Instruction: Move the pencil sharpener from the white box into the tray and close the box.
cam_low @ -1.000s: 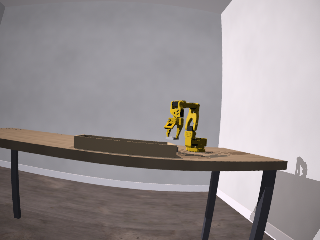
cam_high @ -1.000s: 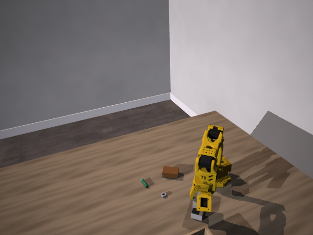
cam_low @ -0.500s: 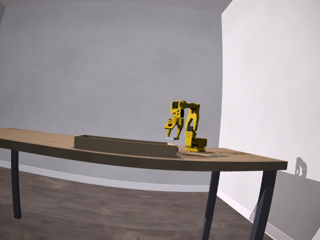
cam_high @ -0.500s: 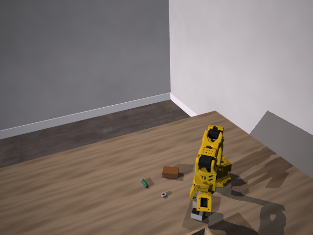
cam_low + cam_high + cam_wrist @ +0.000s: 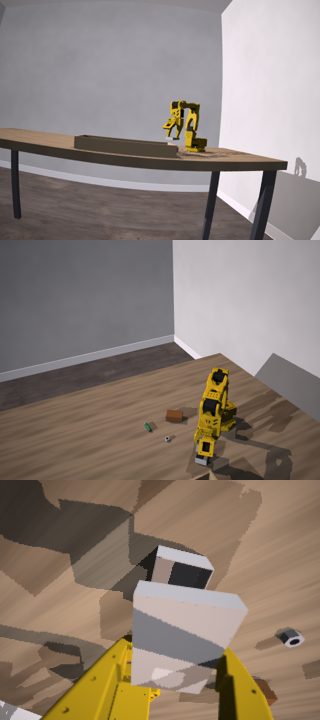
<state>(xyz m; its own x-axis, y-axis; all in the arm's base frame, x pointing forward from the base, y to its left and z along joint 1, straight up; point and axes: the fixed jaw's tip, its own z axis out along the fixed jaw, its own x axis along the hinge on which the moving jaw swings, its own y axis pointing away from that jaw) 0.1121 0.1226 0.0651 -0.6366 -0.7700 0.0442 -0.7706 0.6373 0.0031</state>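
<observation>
By the tray's near end, a white lid hangs in the gripper above an uncovered box

Across both wider views runs the wooden table [image 5: 77, 433] [image 5: 38, 136], its top streaked with brown grain. On it stands the long, tan wooden tray [image 5: 210, 475] [image 5: 124, 147], with straight upright walls; the outside view is too low to show its floor, and the top view catches only a corner. The yellow arm [image 5: 213, 418] [image 5: 191, 105] bends over beside it, gripper [image 5: 198, 443] [image 5: 173, 136] [image 5: 177, 649] pointing down and closed on the lid [image 5: 197, 447] [image 5: 172, 138] [image 5: 182, 635].

Below the lid, apart from it, sits the white box [image 5: 201, 461] [image 5: 183, 555], open side up, with pale walls and a dark inside. The pencil sharpener's look and place cannot be made out: the lid covers part of the wrist camera's view of the box, and shade fills much of the rest.

The lid is flat and whitish, with a shallow rim and a broad grey shadow across it. Well apart from the box lie a reddish-brown block [image 5: 174, 416] [image 5: 267, 692], a slim green cylinder [image 5: 147, 427] and a small grey nut [image 5: 166, 440] [image 5: 286, 638].
</observation>
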